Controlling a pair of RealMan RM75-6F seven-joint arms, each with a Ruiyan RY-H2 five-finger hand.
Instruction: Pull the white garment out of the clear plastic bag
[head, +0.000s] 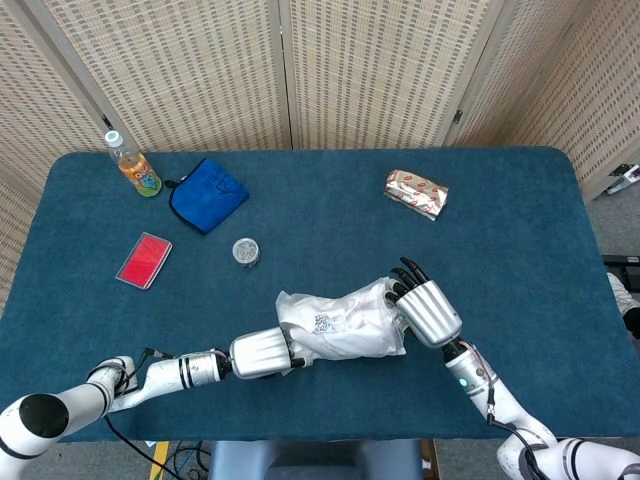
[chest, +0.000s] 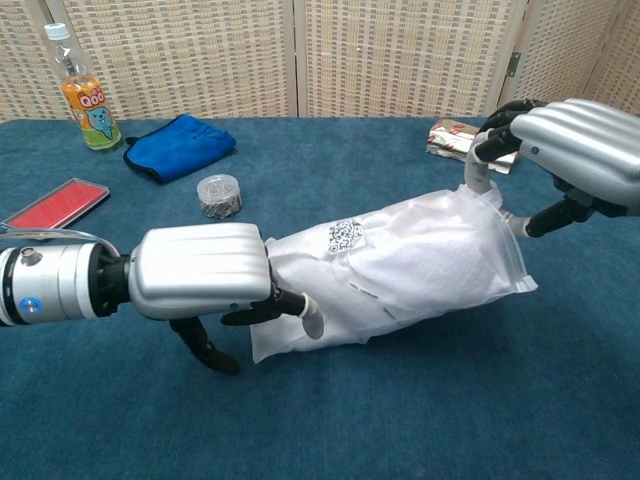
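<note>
pinching the clear plastic bag (chest: 400, 265) with my right hand (chest: 570, 150); i'm working my left hand (chest: 205, 275) fingers against its closed end, grip unclear, white garment (chest: 420, 255) fully inside.

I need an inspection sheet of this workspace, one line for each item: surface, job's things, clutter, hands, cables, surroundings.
Surface: blue table, carpet-like cover.
Job's things: clear plastic bag with its right end held up, white garment inside.
Clutter: drink bottle, blue cloth, red flat case, small round jar, foil packet.
Hands: left hand at the bag's near end, fingers touching it; right hand pinches the far end.
Cables: dark cable below the left arm.
Surroundings: woven folding screens.
</note>
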